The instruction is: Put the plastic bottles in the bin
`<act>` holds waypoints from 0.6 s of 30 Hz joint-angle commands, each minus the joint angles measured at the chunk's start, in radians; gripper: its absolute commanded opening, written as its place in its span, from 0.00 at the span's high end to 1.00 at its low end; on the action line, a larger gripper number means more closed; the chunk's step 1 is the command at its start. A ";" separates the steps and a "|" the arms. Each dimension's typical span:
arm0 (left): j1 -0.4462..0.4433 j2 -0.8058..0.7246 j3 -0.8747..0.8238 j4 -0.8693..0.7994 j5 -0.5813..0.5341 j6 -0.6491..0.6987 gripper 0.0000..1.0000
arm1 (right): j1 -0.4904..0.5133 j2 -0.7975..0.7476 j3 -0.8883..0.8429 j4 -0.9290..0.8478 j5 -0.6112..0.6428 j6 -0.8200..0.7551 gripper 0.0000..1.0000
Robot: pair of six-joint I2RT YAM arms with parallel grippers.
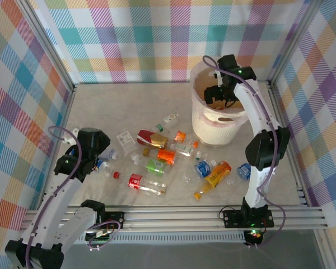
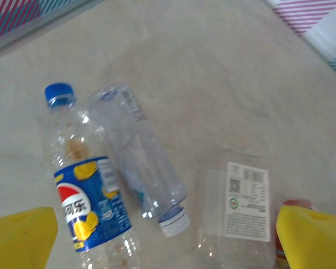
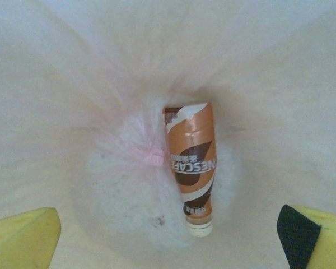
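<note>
Hanging inside the bin (image 1: 204, 122), the right gripper (image 1: 217, 95) stands wide and empty. One brown-labelled bottle (image 3: 191, 168) lies on the liner below, while most bottles (image 1: 157, 154) lie scattered on the table (image 1: 117, 106). Lifting out carelessly may snag the thin liner. The left gripper (image 2: 168, 241), also wide and empty, hovers over a blue-labelled bottle (image 2: 89, 196) close beside a clear bottle (image 2: 137, 151) — closing could catch both, or squirt one away.

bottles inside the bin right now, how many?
1: a brown-labelled Nescafe bottle lying on the liner at the bottom of the bin, seen in the right wrist view. Liner folds and the frame edges could hide others.
</note>
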 commanded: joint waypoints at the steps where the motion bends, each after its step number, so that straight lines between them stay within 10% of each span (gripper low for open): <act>1: 0.068 -0.042 -0.070 -0.018 0.105 -0.070 0.00 | -0.003 -0.082 -0.005 0.039 -0.015 0.012 0.00; 18: 0.313 0.068 -0.327 0.195 0.387 -0.125 0.01 | -0.003 -0.355 -0.250 0.289 -0.064 0.082 0.00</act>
